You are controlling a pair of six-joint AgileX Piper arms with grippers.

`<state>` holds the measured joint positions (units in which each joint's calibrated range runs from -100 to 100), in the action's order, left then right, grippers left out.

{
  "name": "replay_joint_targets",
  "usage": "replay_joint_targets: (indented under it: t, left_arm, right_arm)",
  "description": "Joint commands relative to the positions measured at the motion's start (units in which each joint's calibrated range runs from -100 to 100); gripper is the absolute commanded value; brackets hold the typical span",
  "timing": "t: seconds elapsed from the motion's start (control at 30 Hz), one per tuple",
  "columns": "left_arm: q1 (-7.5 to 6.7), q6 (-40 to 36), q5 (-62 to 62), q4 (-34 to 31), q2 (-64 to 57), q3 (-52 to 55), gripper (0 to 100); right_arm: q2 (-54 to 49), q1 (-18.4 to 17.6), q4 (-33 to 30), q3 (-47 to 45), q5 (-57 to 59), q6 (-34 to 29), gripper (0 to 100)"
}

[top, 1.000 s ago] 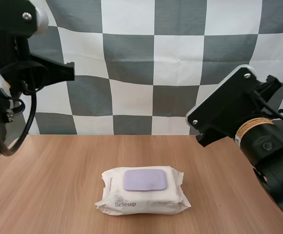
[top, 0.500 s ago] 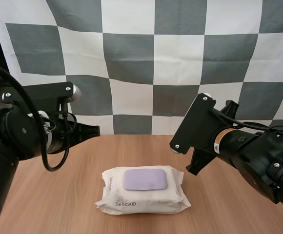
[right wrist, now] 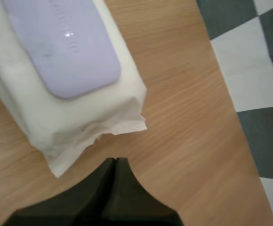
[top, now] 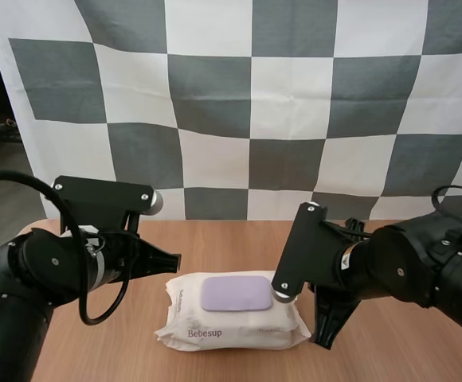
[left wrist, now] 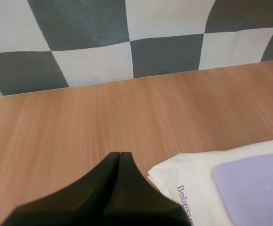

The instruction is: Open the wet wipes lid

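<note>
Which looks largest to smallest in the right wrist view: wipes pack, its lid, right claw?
1. wipes pack
2. lid and right claw: about alike; the claw sits nearer the camera, so unranked.

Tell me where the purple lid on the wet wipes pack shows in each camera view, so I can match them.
High view: the lid lies flat on top of the pack, behind its Bebesup print.
Left wrist view: just past the Bebesup print, beside the shut left gripper.
Right wrist view: beyond the pack's crimped end, ahead of the shut right gripper.
Shared landmark: the white pack around the lid.
</note>
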<state>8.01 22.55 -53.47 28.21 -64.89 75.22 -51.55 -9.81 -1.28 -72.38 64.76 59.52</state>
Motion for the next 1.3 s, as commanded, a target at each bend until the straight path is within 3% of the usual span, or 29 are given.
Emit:
replay_joint_targets:
  t: [0.0,0.17,0.27,0.37,0.4,0.53,0.57,0.6,0.63,0.7,0.77,0.87,0.93,1.07,1.17,1.2,1.27]
  left_arm:
    - [0.01,12.8,-4.2,2.4,3.4,0.0,0]
    - [0.01,19.4,-4.3,8.1,14.6,0.0,0]
    - [0.12,25.5,-7.0,10.9,20.6,0.0,0]
    - [1.76,32.4,-12.1,16.7,23.6,0.0,0]
    - [3.01,35.4,-14.3,18.1,24.3,0.0,0]
    - [10.60,44.7,-22.9,21.4,25.0,0.0,0]
    - [13.68,47.9,-25.0,21.9,25.1,0.0,0]
    - [15.31,49.5,-28.1,22.2,25.6,0.0,0]
    - [18.54,52.7,-34.3,22.7,26.1,0.0,0]
    - [23.25,56.6,-46.2,23.6,28.1,0.0,0]
    - [28.22,60.3,-46.5,23.7,30.8,0.0,0]
    - [32.13,61.8,-46.5,23.4,34.7,0.1,0]
    - [33.55,61.8,-46.5,23.2,36.7,0.2,0]
    - [33.82,61.8,-46.5,23.2,38.3,0.2,0]
    - [33.82,61.8,-46.5,23.0,38.3,0.2,1]
    - [33.82,61.8,-46.5,23.0,38.3,0.2,3]
    - [33.82,61.8,-46.5,23.1,38.3,0.2,18]
  right_arm:
    - [3.2,-0.1,38.8,0.4,-2.1,28.2,0]
    - [6.6,-2.2,38.4,3.4,-4.0,24.6,0]
    - [8.0,-2.4,31.7,4.4,-5.7,19.6,0]
    - [8.7,-3.0,27.0,4.6,-6.2,16.2,0]
    - [9.0,-3.2,25.8,4.6,-6.4,15.3,0]
    - [9.8,-3.7,19.0,4.9,-9.6,10.0,0]
    - [9.8,-3.8,18.2,4.9,-10.1,9.4,0]
    - [9.8,-3.8,18.0,4.9,-10.1,9.3,0]
    - [9.8,-3.8,18.0,4.9,-10.1,9.3,0]
    - [9.8,-3.8,18.0,4.9,-10.1,8.6,0]
    - [9.8,-3.8,18.0,4.9,-8.5,7.5,0]
    - [9.8,-3.8,18.0,4.9,-6.0,7.5,0]
    - [9.8,-3.9,18.2,4.9,-6.1,7.5,0]
    - [9.8,-6.0,20.3,4.9,-2.8,7.5,1]
    - [9.8,-6.7,20.4,4.8,-2.8,7.3,29]
    - [9.8,-6.7,21.2,4.8,-2.8,7.0,34]
    - [9.8,-6.7,21.6,4.8,-2.8,6.4,39]
